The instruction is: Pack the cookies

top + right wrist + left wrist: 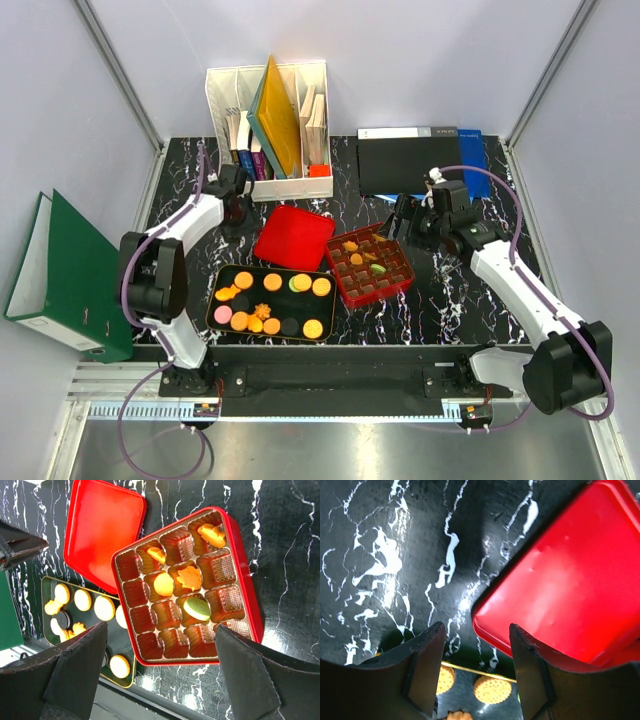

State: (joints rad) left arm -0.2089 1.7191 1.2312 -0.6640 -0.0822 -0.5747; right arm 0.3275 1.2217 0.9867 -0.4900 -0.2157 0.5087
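Many cookies, orange, yellow, pink, green and black, lie on a black gold-rimmed tray at the front of the table. A few more cookies sit in compartments of the red gridded tin, right of the tray. Its red lid lies flat behind the tray. My left gripper is open and empty, left of the lid; in its wrist view the gripper hangs over the tray's far edge, with cookies below. My right gripper is open and empty above the tin's far right; the gripper frames the tin.
A white file holder with books stands at the back centre. A black binder and a blue book lie at the back right. A green binder leans outside the table's left edge.
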